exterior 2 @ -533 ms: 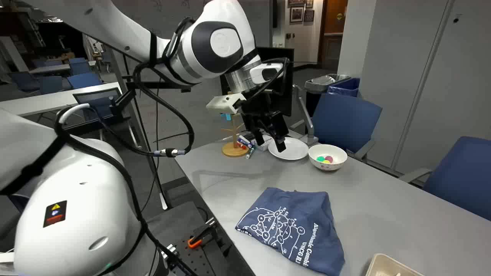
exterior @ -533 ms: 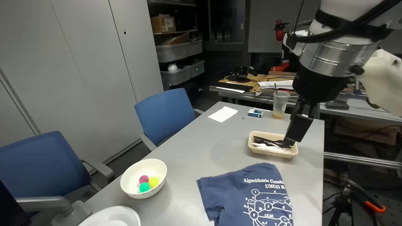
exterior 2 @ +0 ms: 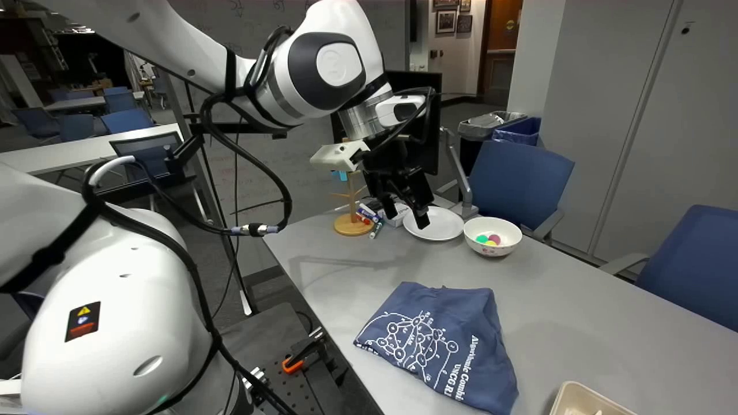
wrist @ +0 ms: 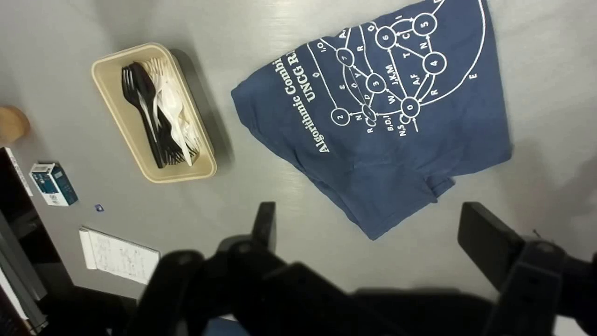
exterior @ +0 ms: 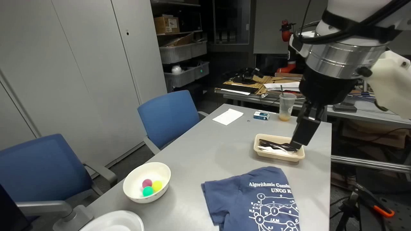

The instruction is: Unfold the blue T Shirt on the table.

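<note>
The blue T-shirt lies folded on the grey table (exterior: 192, 154), with white lettering and a white diagram facing up. It shows in both exterior views (exterior: 237, 199) (exterior 2: 461, 305) and in the wrist view (wrist: 447, 144). Its lower part is cut off in an exterior view. In the wrist view a corner of the shirt points toward the space between the fingers, and a small fold stands out along its edge. My gripper (wrist: 368, 224) is open and empty, with its fingers wide apart. It hangs above the table, clear of the shirt, in both exterior views (exterior: 300, 138) (exterior 2: 407, 215).
A beige tray (exterior: 279, 156) of plastic cutlery lies near the shirt. A white bowl (exterior 2: 493, 251) with coloured balls and a white plate (exterior 2: 441, 225) stand at one end, near a wooden stand (exterior 2: 353, 226) and markers. A cup (exterior: 286, 107), small box (exterior: 261, 115) and notepad (exterior: 228, 116) are at the other.
</note>
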{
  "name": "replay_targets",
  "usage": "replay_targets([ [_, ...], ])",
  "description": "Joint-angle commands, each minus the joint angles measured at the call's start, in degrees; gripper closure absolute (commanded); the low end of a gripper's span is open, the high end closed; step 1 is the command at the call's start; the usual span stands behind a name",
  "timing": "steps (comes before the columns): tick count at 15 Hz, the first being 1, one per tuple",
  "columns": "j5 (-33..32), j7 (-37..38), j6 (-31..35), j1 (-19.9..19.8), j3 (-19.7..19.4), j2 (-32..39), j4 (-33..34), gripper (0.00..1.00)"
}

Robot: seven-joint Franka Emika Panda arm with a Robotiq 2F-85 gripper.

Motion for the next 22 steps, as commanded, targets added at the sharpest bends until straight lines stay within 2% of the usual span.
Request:
replay_targets([
  [1,-0.7,0.5,-0.2,0.9,-0.9,0.1,0.1,0.00],
  [13,-0.5,0.3,-0.3,1.0,-1.0,0.2,0.1,0.00],
  [22,5.8,0.8,-3.8,3.5,-3.1,1.1,1.0,0.00],
])
